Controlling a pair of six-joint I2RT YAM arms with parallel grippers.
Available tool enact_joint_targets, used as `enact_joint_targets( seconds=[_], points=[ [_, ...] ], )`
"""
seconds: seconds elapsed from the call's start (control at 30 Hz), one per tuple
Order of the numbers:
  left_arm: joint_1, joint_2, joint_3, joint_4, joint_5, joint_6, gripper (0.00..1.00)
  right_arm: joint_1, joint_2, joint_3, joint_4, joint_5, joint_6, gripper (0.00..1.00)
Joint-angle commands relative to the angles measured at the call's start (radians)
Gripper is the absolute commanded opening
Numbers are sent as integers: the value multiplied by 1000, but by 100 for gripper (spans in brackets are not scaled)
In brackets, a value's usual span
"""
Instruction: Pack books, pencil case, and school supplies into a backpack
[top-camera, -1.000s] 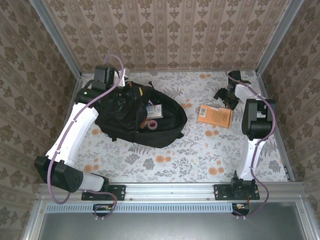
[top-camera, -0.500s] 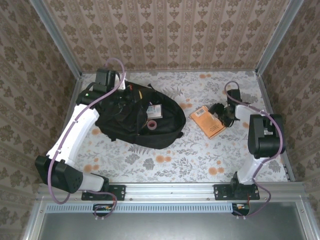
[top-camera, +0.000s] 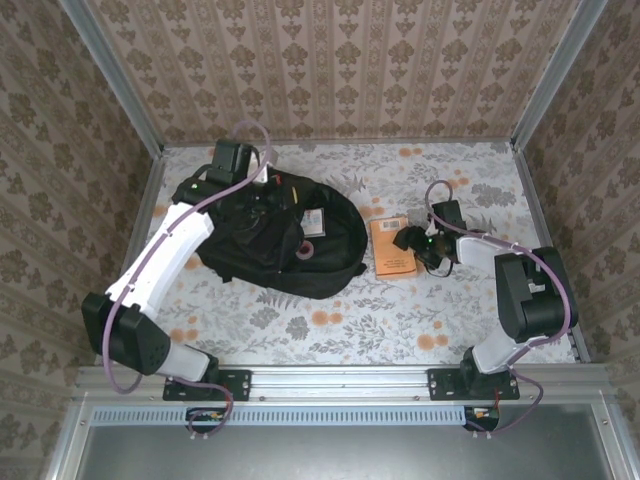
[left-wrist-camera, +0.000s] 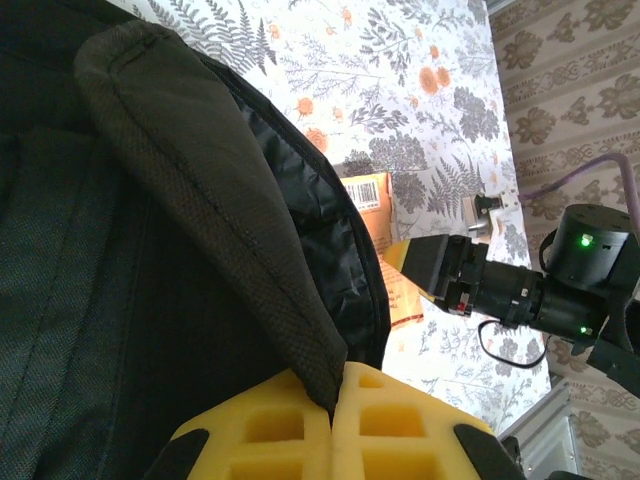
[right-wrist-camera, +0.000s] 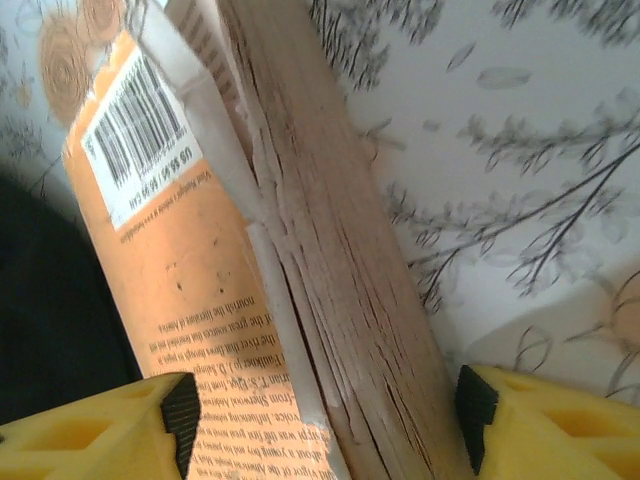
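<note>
book (right-wrist-camera: 330, 260) bottom cut off, backpack (left-wrist-camera: 110, 300) interior dark, indistinct

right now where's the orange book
In the top view the orange book lies on the table, right of centre, just right of the backpack, with the right claw straddling its right edge.

Clad in white shells (top-camera: 165, 250) with black joints (top-camera: 130, 340); trailed by purple cables (top-camera: 250, 130); tipped with yellow fingers (right-wrist-camera: 70, 435); dotted with green lamps (left-wrist-camera: 583, 240)
</note>
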Motion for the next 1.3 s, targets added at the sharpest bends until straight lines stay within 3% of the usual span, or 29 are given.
enact_joint_targets(
  seconds=[0.0, 0.4, 0.83, 1.27],
  points=[
    [-35, 29, 57, 15, -24, 13, 0, 36, -25, 26, -86, -72, -17, 67],
    [-77, 73, 76, 17, -19, 9, 0, 84, -20, 82, -139, -109, -37, 54],
    [-87, 66, 55, 31, -3, 1, 0, 90, -67, 119, -203, -118, -54, 52],
    [-93, 78, 60, 40, 13, -1, 0, 91, -83, 30, 47, -283, 143, 49]
  ],
)
